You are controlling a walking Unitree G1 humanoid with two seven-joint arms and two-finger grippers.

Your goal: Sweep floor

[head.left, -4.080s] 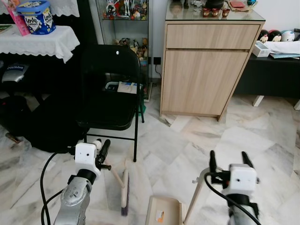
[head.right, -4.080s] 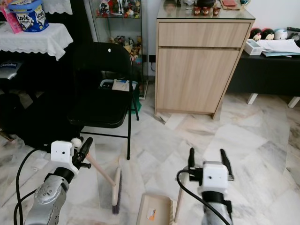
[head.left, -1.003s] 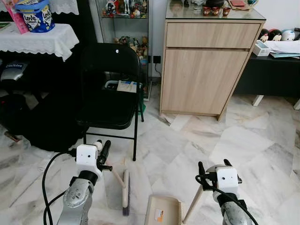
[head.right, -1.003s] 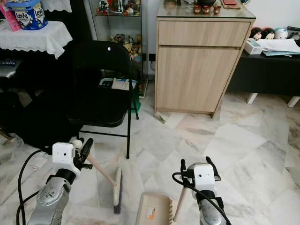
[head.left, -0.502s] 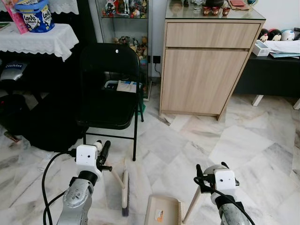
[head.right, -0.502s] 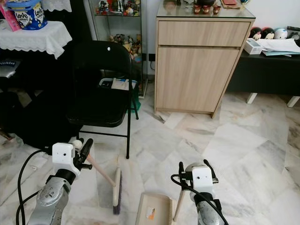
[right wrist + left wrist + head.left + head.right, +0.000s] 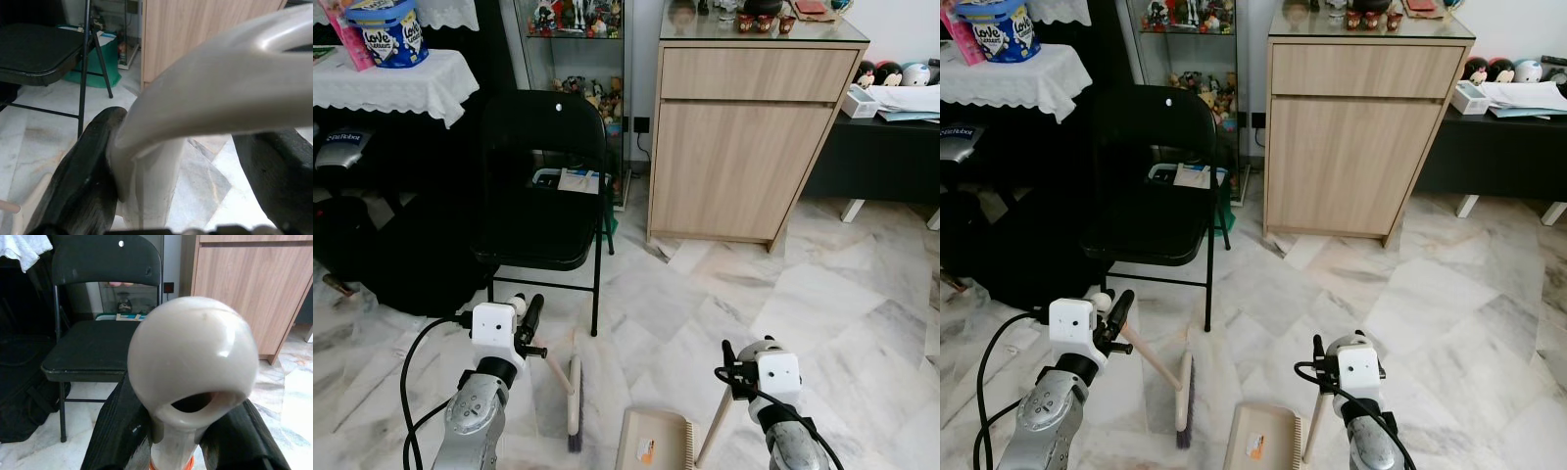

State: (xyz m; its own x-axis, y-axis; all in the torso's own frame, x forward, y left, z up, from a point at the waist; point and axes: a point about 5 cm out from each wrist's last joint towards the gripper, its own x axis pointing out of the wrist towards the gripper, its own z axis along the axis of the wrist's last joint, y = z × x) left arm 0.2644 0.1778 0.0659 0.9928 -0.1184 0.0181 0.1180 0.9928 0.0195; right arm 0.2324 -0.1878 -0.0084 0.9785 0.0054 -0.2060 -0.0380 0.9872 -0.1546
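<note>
Now brush handle clamped in left gripper, head on floor beside dustpan; dustpan handle between open fingers of right gripper.

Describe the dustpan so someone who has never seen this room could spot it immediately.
Start at the tall wooden cabinet against the wall and come straight down the marble floor toward the robot. Between the two arms lies the beige dustpan, its long handle standing between the right claw's open fingers. Unlike the narrow broom head beside it, it is a flat tray.
</note>
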